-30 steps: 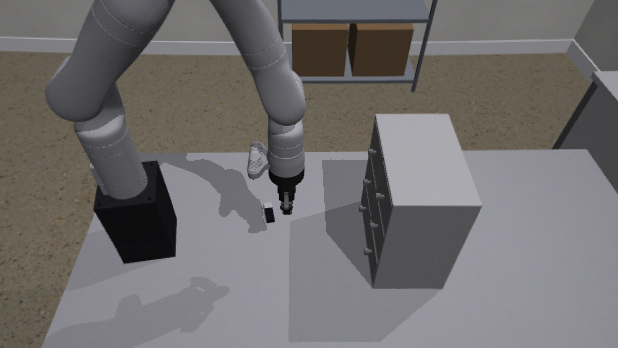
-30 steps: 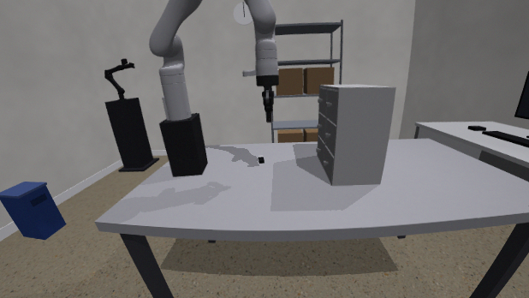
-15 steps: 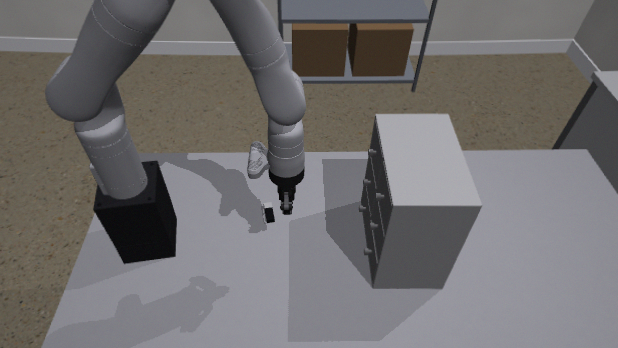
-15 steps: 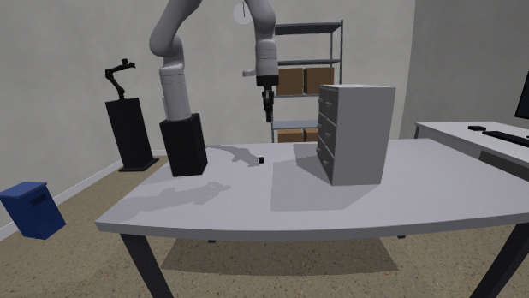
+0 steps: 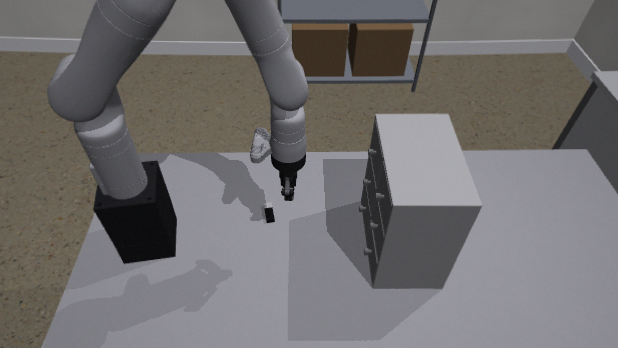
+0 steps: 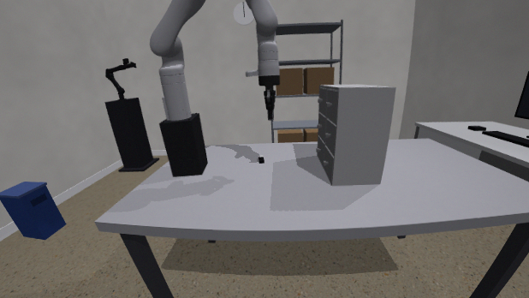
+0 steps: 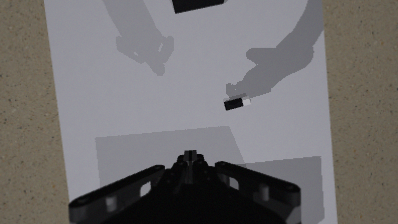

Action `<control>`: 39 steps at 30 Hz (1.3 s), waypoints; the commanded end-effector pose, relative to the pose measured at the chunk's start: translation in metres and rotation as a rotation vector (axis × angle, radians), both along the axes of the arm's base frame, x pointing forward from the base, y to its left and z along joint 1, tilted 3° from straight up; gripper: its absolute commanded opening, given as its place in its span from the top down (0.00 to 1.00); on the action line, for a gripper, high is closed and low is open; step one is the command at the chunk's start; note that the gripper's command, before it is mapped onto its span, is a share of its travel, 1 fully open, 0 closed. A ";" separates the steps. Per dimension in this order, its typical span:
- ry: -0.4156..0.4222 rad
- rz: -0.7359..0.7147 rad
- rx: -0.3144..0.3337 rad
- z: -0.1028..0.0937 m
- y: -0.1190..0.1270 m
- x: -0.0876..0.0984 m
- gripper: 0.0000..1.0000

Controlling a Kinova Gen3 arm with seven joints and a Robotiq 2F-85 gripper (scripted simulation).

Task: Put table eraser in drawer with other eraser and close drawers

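Grey-white table (image 5: 505, 240) (image 6: 240, 197) (image 7: 150, 100) on speckled floor, chest (image 5: 415, 245) (image 6: 364, 137) on it with its drawers pushed in, contents hidden. Black-and-white eraser (image 5: 270, 215) (image 6: 261, 160) (image 7: 233, 104) lies on the table between the arm's black base (image 5: 167, 210) (image 6: 184, 150) and the chest, long axis slanting across the chest-to-base line, white end toward the shelf side in top view. Gripper (image 5: 288, 198) (image 6: 270, 117) (image 7: 190, 158) is above the table, fingers pressed together on nothing, shelf unit (image 5: 423, 50) (image 6: 341, 51) behind, nothing standing between eraser and chest.

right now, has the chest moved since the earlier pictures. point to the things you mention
No, the chest (image 5: 427, 160) (image 6: 364, 137) has not visibly moved: in the top view it stands the same way on the table (image 5: 530, 240) (image 6: 240, 193), the same distance from the black arm base (image 5: 140, 235) (image 6: 184, 147).
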State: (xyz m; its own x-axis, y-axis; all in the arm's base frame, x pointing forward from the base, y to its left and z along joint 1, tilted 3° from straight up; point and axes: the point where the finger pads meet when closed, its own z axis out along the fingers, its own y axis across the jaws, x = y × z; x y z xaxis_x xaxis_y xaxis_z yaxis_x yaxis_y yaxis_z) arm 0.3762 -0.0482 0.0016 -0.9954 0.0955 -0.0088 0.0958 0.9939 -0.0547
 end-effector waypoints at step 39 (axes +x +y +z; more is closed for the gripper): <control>-0.074 0.050 -0.007 -0.014 0.100 0.022 1.00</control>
